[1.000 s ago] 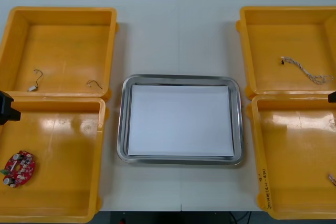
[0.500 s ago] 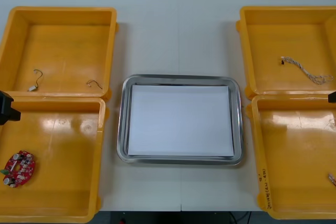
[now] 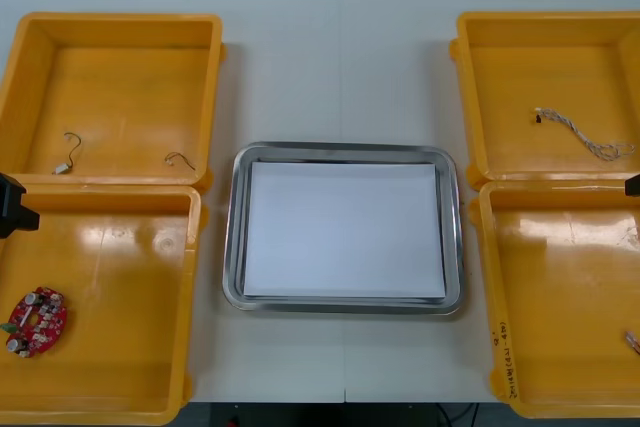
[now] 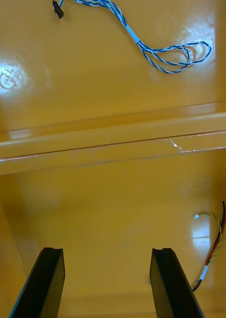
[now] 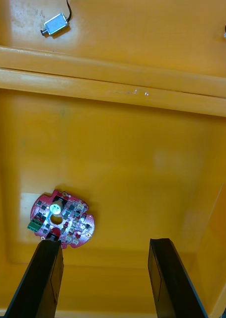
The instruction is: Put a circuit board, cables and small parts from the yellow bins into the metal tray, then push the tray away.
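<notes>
Clearly the first pick is the step in hand. At the worktop's left edge the left jaws hang wide and empty over the near left bin (image 3: 190, 297). The board (image 5: 62, 223) lies flat toward that bin's near-left corner, just ahead of one finger (image 5: 47, 278) and not between the two. To do it well, I judge, shift sideways until the board sits centred in the gap, come straight down, and close across its rim, not on its parts. The tray (image 3: 341, 151) at mid-worktop holds nothing. At the right edge the right jaws hang wide and empty over the near right bin (image 3: 485, 297).

Counted:
- four bins
- one tray
- one board
- two black-wired pieces (image 3: 68, 152) in the far left bin (image 3: 110, 19)
- one blue-white cable (image 3: 585, 135) in the far right bin (image 3: 545, 19)
- one red-yellow cable (image 4: 212, 248) in the near right bin
</notes>
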{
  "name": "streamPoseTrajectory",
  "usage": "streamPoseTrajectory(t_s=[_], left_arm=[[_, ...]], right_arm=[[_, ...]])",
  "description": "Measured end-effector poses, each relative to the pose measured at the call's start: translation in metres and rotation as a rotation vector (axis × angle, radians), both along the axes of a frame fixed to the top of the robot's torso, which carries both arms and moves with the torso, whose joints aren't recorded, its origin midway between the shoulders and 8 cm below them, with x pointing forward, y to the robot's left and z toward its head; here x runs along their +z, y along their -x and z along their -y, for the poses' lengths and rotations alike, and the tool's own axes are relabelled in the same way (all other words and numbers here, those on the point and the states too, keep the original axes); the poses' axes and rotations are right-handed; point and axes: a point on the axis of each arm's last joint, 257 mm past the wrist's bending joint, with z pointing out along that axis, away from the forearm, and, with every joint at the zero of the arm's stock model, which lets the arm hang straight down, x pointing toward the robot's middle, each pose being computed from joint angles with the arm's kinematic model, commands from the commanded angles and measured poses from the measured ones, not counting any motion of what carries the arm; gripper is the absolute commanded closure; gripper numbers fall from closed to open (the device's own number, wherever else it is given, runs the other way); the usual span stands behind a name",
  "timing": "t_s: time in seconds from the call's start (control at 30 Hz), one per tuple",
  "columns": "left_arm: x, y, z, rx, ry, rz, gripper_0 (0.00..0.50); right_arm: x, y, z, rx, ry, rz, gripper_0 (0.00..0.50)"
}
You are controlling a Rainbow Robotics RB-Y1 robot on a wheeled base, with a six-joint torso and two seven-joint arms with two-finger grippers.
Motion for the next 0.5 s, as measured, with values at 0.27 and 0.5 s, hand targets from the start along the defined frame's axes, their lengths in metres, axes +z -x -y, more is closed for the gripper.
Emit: streamPoseTrajectory(t_s=[0.27,0.5], left_arm=[[0.0000,0.0000,0.0000,0.000,0.000,0.000,0.000],[-0.0075,0.0041,-0.0005,0.008,0.010,-0.019,0.000]], right_arm=[[0.0000,0.0000,0.0000,0.000,0.000,0.000,0.000],[-0.0001,0.0001,0.0002,0.000,0.000,-0.001,0.000]])
